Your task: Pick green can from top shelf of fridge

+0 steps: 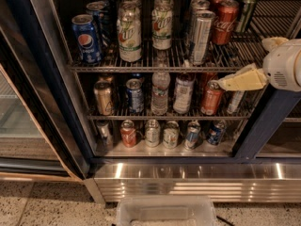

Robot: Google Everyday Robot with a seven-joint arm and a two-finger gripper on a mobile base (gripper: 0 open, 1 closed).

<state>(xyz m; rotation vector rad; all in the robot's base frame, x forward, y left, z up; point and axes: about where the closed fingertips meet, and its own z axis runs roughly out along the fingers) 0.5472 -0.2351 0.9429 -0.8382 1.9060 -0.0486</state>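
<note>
We locate the slim, tall dark green can [246, 11] at the right rear of the silvery wire-rack top shelf [141, 65], behind and right of the red Coca-Cola can [225, 21]. The cream hand [231, 82] hangs lower, before rack 2. It is open. We judge the can rigid, smooth and perhaps slippery: grip it mid-body.

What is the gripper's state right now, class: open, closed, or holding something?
Gripper, at the right in front of the middle rack: open. The green can stands on the top shelf, not held.
</note>
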